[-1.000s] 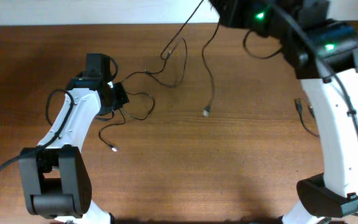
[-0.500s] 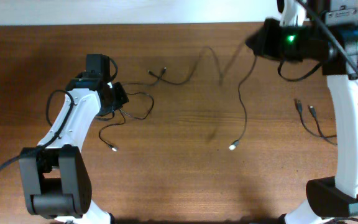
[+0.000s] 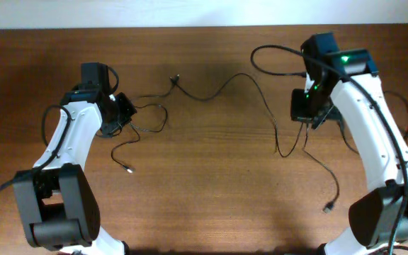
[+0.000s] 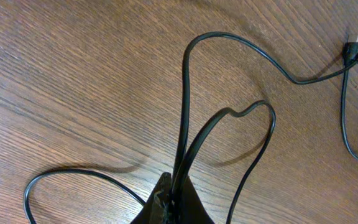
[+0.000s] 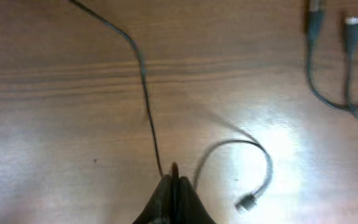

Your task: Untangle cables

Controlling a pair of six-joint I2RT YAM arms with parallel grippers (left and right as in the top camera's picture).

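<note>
- The right wrist view was softly blurred. The small plug [image 5: 246,202] beside the right gripper [image 5: 173,180] was too smeared to tell its type.
- Another plug [image 5: 314,7] was cut by that picture's top edge.
- In the left wrist view, one of the cables [image 4: 343,112] ran off the right edge and a loop [image 4: 67,170] off the bottom.
- From overhead, a plug [image 3: 128,169] toward the table's [image 3: 204,212] left edge was too small to identify.

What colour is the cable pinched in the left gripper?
Black. The left wrist view shows the cable best, clamped in the shut left gripper.
</note>
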